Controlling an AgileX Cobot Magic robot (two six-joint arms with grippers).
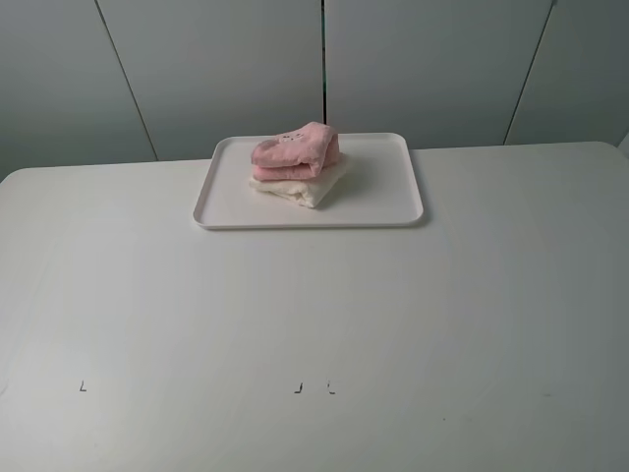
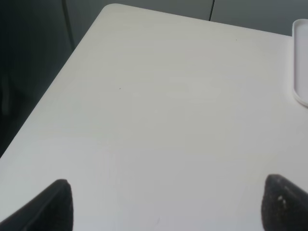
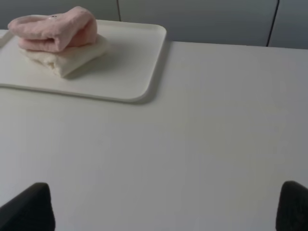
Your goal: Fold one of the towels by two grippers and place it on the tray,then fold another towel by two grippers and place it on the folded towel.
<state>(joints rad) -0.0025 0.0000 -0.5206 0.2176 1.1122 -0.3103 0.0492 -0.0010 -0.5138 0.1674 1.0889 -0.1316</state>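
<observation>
Exterior high view: white tray (image 1: 393, 197) sits at the far middle of the white tabletop (image 1: 314, 324), long side across the view. On it, toward its far-left part, the folded cream towel (image 1: 305, 187) lies flat, and the folded pink towel (image 1: 295, 152) rests directly on top of it, touching, slightly skewed so cream edges show below and to the right. Rest of the tray surface is bare. No arms visible in this view.

Right wrist view: right gripper (image 3: 163, 209) hangs above bare tabletop, near side of the tray, well apart from it. Jaws stand wide open, only the two dark tips at the frame corners, nothing between them. Towel stack and tray corner visible ahead.

Left wrist view: left gripper (image 2: 168, 204) over bare tabletop near the table's left corner, jaws wide open, nothing held. Only a sliver of tray rim (image 2: 301, 62) shows at the edge, well apart from the jaws.
</observation>
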